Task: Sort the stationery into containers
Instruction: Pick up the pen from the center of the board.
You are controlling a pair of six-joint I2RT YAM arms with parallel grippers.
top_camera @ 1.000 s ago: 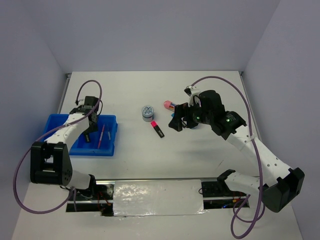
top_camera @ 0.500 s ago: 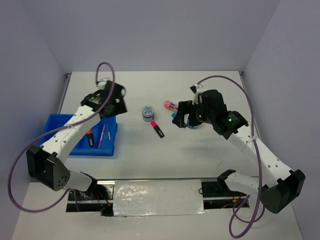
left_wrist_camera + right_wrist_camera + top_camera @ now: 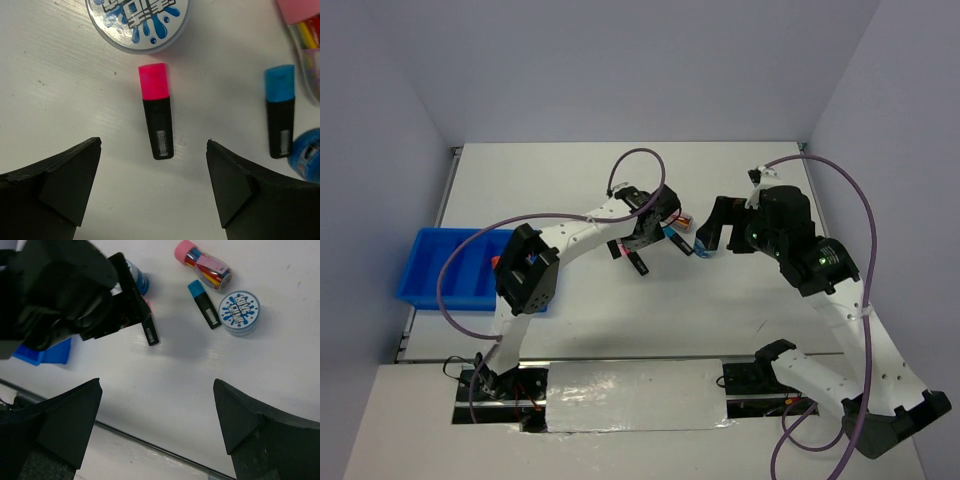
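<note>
My left gripper point(image 3: 642, 240) is open and empty, its fingers either side of the pink-capped highlighter point(image 3: 156, 114) lying on the table just ahead of them. A blue-white disc point(image 3: 137, 20) lies just beyond the pink cap. A blue-capped highlighter point(image 3: 280, 114), a pink capsule case point(image 3: 202, 262) and a second disc point(image 3: 240, 312) lie to its right. My right gripper point(image 3: 712, 238) is open and empty, held above the table to the right of this group. The blue tray point(image 3: 440, 270) is at the left, partly hidden by my left arm; an orange cap point(image 3: 496, 262) shows in it.
The left gripper body point(image 3: 75, 300) fills the upper left of the right wrist view. A shiny metal strip point(image 3: 635, 395) runs along the near edge between the arm bases. Grey walls close in the table at the back and both sides.
My left arm has swung right from the blue tray to above the pink-capped highlighter, leaving an orange-capped highlighter in the tray. My right gripper has drawn back to the right and risen.
</note>
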